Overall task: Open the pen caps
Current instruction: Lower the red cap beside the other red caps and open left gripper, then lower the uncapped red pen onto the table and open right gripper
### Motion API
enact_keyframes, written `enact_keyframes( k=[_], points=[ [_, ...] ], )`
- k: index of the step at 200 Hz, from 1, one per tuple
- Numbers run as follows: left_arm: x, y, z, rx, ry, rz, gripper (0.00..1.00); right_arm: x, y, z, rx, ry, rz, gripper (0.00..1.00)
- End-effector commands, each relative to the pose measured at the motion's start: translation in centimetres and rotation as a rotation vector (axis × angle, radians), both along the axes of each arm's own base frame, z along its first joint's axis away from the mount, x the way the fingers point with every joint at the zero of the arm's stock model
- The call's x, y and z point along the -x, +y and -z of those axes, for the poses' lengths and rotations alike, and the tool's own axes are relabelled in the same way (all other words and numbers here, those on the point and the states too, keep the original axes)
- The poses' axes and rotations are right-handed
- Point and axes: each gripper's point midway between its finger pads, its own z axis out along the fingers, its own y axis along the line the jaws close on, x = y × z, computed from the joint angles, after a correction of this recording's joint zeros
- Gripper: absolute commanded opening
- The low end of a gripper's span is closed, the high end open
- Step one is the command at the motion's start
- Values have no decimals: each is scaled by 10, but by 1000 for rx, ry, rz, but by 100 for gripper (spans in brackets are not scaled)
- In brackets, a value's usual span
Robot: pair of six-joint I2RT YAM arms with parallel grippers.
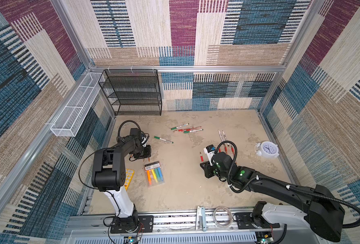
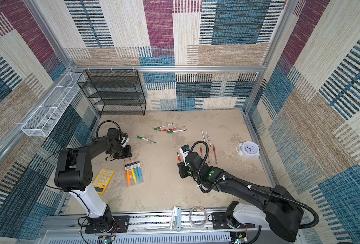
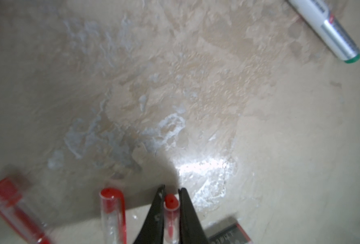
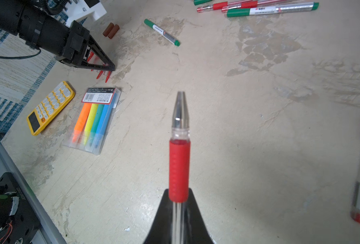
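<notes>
Two black arms reached over one beige table (image 1: 181,196). One black mesh shelf (image 1: 132,93) and one white wire basket (image 1: 73,114) sat at the back left. One white clock (image 1: 266,149) stood at the right. One highlighter pack (image 1: 154,174) and one yellow calculator (image 2: 103,179) lay near the left arm, and one tape roll (image 1: 223,216) lay on the front rail.

The right claw (image 4: 178,196) was clamped on one red pen (image 4: 179,164), uncapped, above mid-table. A back pile (image 1: 187,129) had two green markers and at least two red pens. One lone green marker (image 1: 163,139) lay apart. Two white markers (image 1: 220,135) lay side by side. More red pens (image 1: 225,149) lay there, the right arm's cable blocking some, so the count was unclear.

The left claw (image 3: 172,188) stood narrow, low behind the pack, with one red cap (image 3: 171,202) between its fingers; pinched or slack, could not tell. A second red cap (image 3: 111,200) and a blurred third red cap (image 3: 8,196) lay beside it. Two brown caps (image 4: 111,30) lay touching near the left arm.
</notes>
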Motion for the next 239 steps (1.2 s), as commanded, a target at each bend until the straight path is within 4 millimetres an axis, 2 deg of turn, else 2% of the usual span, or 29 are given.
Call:
enact_keyframes(
  k=[1, 20, 63, 103, 136, 169, 198, 217, 239],
  points=[
    [4, 12, 8, -77, 26, 7, 23, -4, -1, -5, -15, -19, 17, 1],
    [4, 11, 5, -74, 28, 4, 31, -6, -2, -9, -4, -14, 26, 1],
    [1, 7, -15, -54, -28, 1, 42, -11, -7, -14, 12, -17, 45, 2],
    [3, 1, -53, -27, -150, 15, 53, -23, -15, -18, 28, -20, 66, 3],
    [12, -1, -91, -36, -291, 63, 62, -40, -18, -33, 38, -30, 86, 4],
    [28, -5, -125, -36, -442, 98, 77, -62, -29, -24, 83, 26, 112, 4],
    [43, -11, -146, -20, -567, 124, 89, -79, -39, -11, 110, 63, 110, 4],
    [52, -14, -156, 3, -630, 144, 92, -92, -49, -3, 138, 88, 125, 4],
    [57, -9, -165, 3, -677, 139, 92, -104, -59, 9, 153, 112, 132, 5]
  ],
)
